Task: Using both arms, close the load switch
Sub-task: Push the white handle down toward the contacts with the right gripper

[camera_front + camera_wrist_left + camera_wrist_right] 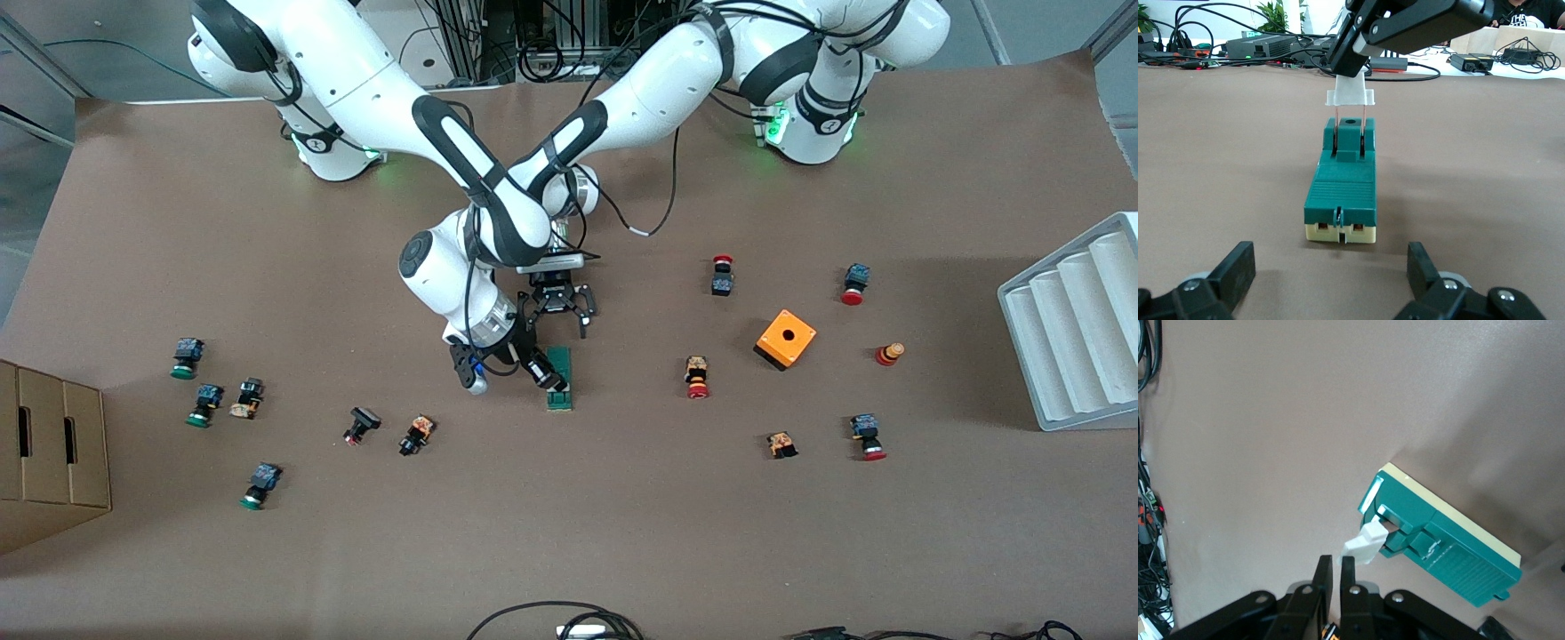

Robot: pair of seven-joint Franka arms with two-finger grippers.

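Pinching the white tab (1350, 97) of the switch (559, 377) with my right jaws (545, 373), I have them pressed together on it; the tab stands raised on its two thin prongs above the green body. My left jaws (561, 305) are spread wide, low over the surface (622, 533) just off the switch's end that lies farther from the front camera. That switch lies flat mid-surface, well apart from the orange box (785, 339) toward my left arm's end.
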